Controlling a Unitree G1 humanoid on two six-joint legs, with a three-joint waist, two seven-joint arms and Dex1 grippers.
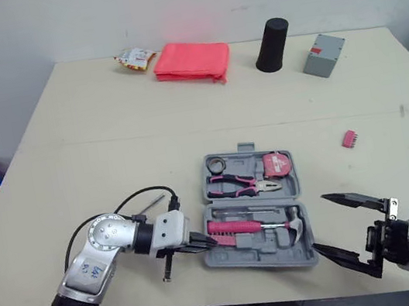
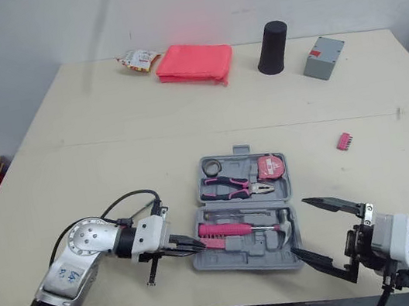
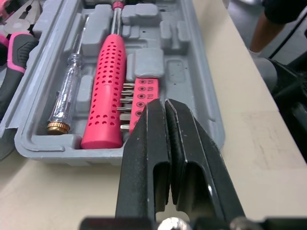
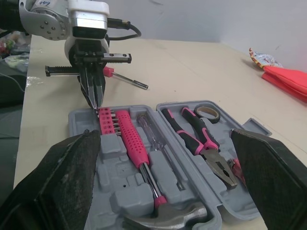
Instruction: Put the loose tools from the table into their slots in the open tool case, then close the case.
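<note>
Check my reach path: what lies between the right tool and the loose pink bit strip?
Bare table, right tool to loose pink bit strip, in left eye view.

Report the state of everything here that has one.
Grey plastic tool case, open, lid flat.
Pink-handled hammer, seated in its slot.
Small pink bit holder, loose on table, outside case.
Metal-shafted screwdriver, loose on table.
Left gripper, shut.
Right gripper, open, empty.
</note>
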